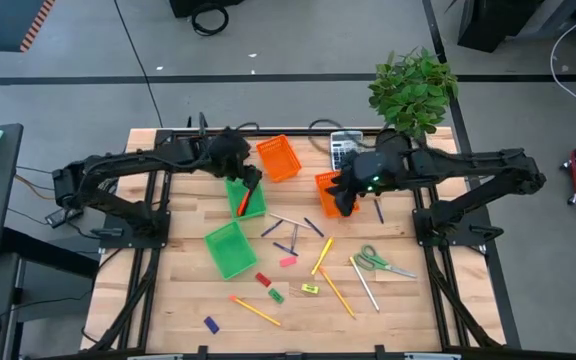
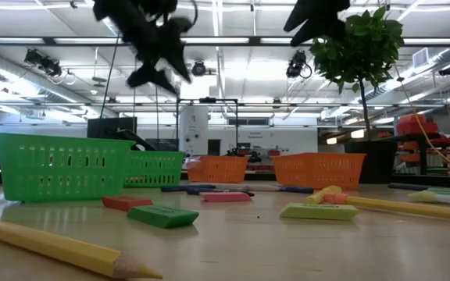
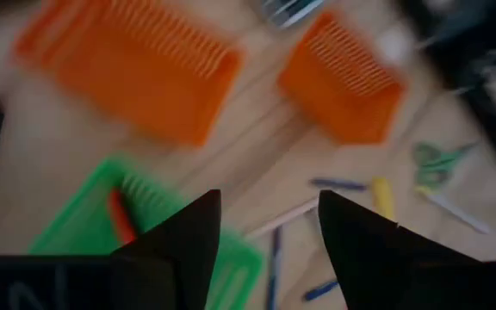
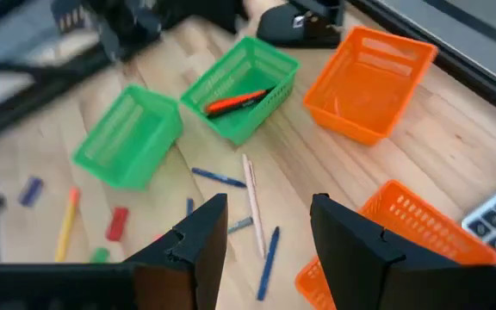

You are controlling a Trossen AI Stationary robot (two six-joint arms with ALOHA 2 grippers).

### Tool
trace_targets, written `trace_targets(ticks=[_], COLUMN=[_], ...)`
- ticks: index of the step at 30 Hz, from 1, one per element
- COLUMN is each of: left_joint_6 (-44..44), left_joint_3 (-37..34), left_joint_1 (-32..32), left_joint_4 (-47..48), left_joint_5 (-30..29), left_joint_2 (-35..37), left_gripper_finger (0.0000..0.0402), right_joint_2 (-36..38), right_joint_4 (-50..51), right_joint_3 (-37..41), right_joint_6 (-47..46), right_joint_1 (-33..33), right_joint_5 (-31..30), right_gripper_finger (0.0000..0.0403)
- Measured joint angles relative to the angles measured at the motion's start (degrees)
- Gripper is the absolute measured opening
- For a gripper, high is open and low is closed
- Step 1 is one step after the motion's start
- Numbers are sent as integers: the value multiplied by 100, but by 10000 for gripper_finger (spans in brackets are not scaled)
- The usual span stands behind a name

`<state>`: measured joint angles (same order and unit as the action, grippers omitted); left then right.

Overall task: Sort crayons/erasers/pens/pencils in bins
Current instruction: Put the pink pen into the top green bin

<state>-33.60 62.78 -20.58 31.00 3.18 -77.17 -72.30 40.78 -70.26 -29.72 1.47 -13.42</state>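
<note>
My left gripper [image 1: 248, 178] is open and empty above the far green bin [image 1: 245, 198], which holds a red pen [image 3: 120, 215]. My right gripper [image 1: 340, 200] is open and empty above the near orange bin [image 1: 328, 185], whose rim shows in the right wrist view [image 4: 420, 228]. A second orange bin [image 1: 278, 158] stands farther back and a second green bin [image 1: 230, 248] nearer. Blue pens [image 1: 314, 227], yellow pencils [image 1: 323, 255] and small erasers [image 1: 262, 279] lie flat on the table between and in front of the bins.
A grey calculator [image 1: 343, 148] and a potted plant [image 1: 413, 85] stand at the far edge. Green-handled scissors [image 1: 378, 262] lie near the right. A blue eraser [image 1: 211, 324] and a pencil [image 1: 256, 310] lie toward the near edge.
</note>
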Motion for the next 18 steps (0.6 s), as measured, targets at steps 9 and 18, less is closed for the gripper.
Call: trace_targets(ticks=[9, 18], left_joint_6=[1633, 1813], left_joint_3=[2270, 2875], left_joint_1=[-20, 13], left_joint_4=[2073, 2447], left_joint_5=[-63, -40], left_joint_2=[30, 422], left_gripper_finger=[189, 177], right_joint_2=[-1577, -3369], right_joint_4=[-154, -82], right_joint_3=[-337, -1462], right_joint_6=[146, 785], right_joint_1=[-39, -398], right_joint_5=[478, 883], right_gripper_finger=[165, 164])
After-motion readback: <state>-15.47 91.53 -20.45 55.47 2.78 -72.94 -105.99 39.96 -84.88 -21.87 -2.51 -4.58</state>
